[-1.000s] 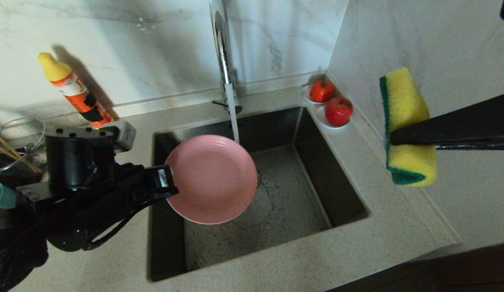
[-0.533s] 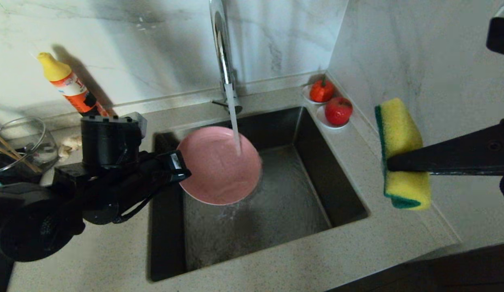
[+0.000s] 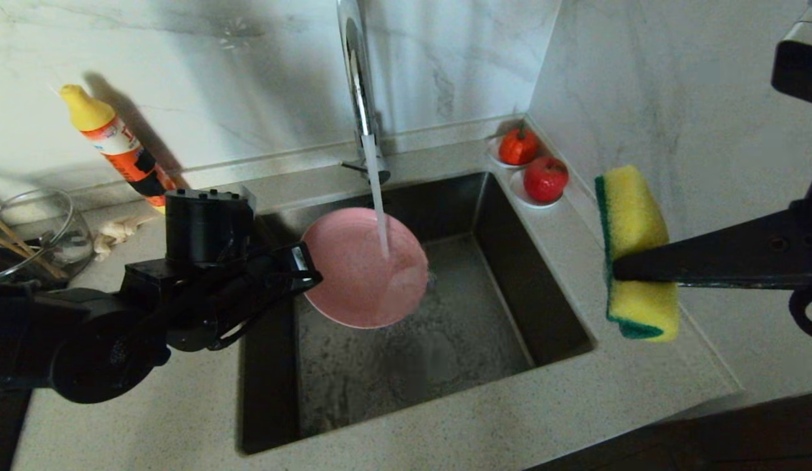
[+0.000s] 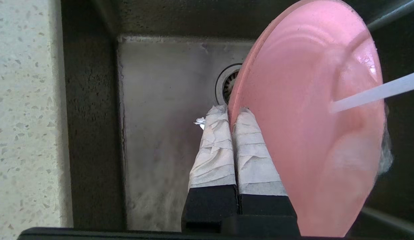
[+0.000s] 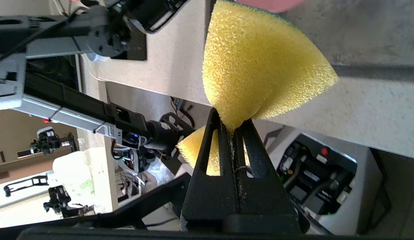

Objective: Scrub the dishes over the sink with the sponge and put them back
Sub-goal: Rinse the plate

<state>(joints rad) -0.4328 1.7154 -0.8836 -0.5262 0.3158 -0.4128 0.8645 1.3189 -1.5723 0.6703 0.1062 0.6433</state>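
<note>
Water from the chrome tap (image 3: 361,98) hits the round pink plate (image 3: 367,278) pinched by the left hand (image 4: 232,115); right hand (image 5: 231,128) squeezes the yellow foam sponge (image 3: 635,252).

Plate (image 3: 367,278) over the sink (image 3: 550,327), sponge (image 3: 635,252) to its right.

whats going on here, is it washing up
Yes. The left gripper is shut on the rim of the pink plate, holding it tilted under the running tap over the sink. The right gripper squeezes the sponge off to the right above the counter, not touching the plate.
</note>
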